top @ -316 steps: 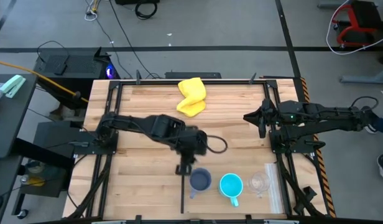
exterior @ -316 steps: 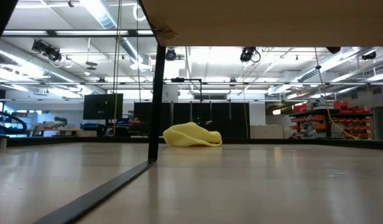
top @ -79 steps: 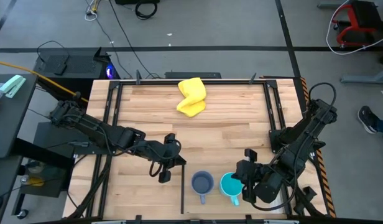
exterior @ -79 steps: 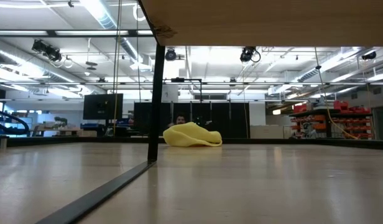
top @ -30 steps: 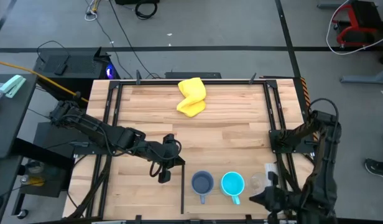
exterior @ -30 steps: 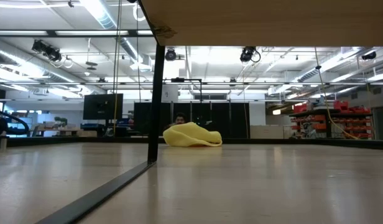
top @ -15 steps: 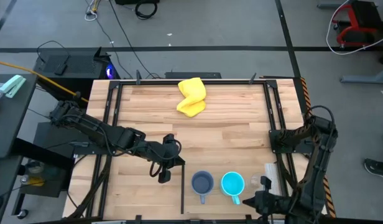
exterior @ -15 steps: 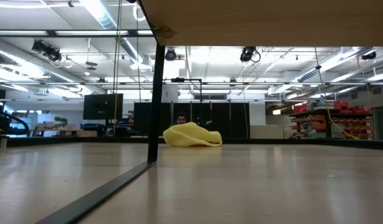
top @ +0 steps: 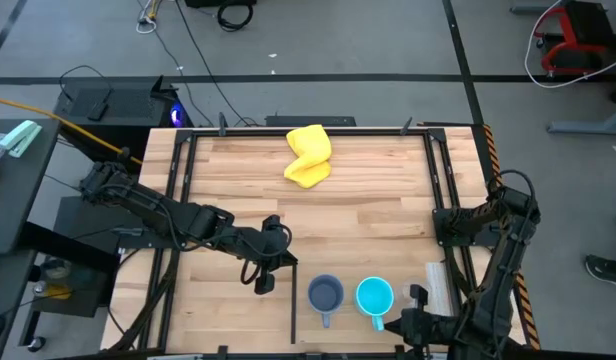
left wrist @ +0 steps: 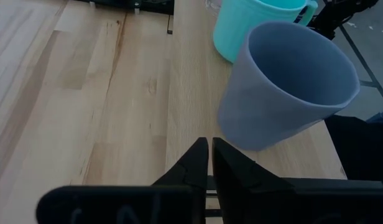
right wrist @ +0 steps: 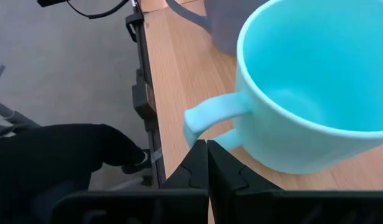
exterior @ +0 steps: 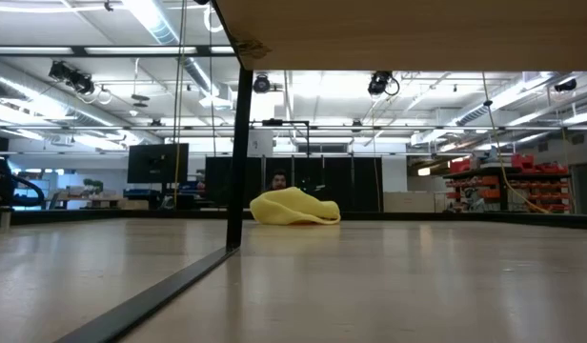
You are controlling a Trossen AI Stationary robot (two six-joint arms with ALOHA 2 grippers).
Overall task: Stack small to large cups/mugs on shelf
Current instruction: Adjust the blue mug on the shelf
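The grey-blue mug [top: 325, 294] and the cyan mug [top: 373, 297] stand upright side by side on the wood near the table's near edge. The clear cup [top: 417, 293] shows only faintly to the right of the cyan mug, partly under my right arm. My right gripper [top: 392, 325] is shut and reaches in from the right along the near edge. Its tips are at the cyan mug's handle [right wrist: 215, 116]. My left gripper [top: 260, 283] is slightly open and hovers left of the grey-blue mug [left wrist: 285, 81], apart from it. My right gripper [right wrist: 206, 148] has its shut fingertips right beside the lower end of the cyan mug's handle [right wrist: 193, 130], coming slanted downward from the near right. I cannot tell whether they touch it. The mug [right wrist: 316, 106] stands upright on the wood.
A yellow cloth [top: 309, 155] lies bunched near the far edge and also shows in the low view as the yellow cloth [exterior: 293, 207]. A thin black bar [top: 293, 300] runs left of the grey-blue mug. A wooden board [exterior: 408, 29] on a black post [exterior: 239, 152] spans overhead in the low view.
My right gripper has come toward the table's near edge, from the middle of the right side to the cyan mug's handle, and my arm now covers part of the clear cup. The mugs have kept still, and my left arm has shifted and turned a little.
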